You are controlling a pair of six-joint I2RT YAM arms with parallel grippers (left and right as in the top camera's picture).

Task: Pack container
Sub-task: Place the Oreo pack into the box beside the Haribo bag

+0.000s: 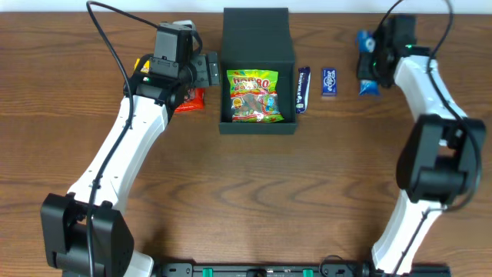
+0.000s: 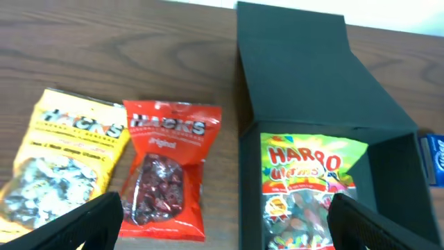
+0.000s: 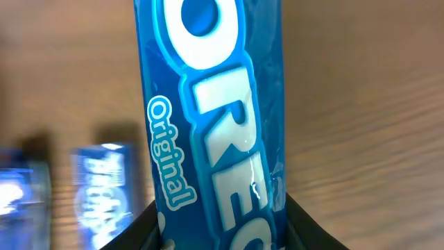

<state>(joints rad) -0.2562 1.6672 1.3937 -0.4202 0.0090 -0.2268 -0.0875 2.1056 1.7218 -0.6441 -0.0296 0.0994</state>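
The dark container (image 1: 257, 31) stands open at the table's back middle, its flap lid laid back, with a Haribo gummy bag (image 1: 254, 96) inside; it also shows in the left wrist view (image 2: 305, 83) with the bag (image 2: 302, 184). My left gripper (image 2: 222, 226) is open and empty, its fingers spanning the container's left wall and the red Hacks packet (image 2: 170, 170). A yellow Hacks packet (image 2: 66, 163) lies left of the red one. My right gripper (image 3: 225, 232) is shut on a blue Oreo pack (image 3: 215, 118), seen at the far right in the overhead view (image 1: 369, 65).
A dark blue bar (image 1: 303, 88) and a small blue packet (image 1: 329, 81) lie right of the container; the small packet also shows blurred in the right wrist view (image 3: 104, 184). Bare wooden table fills the front half.
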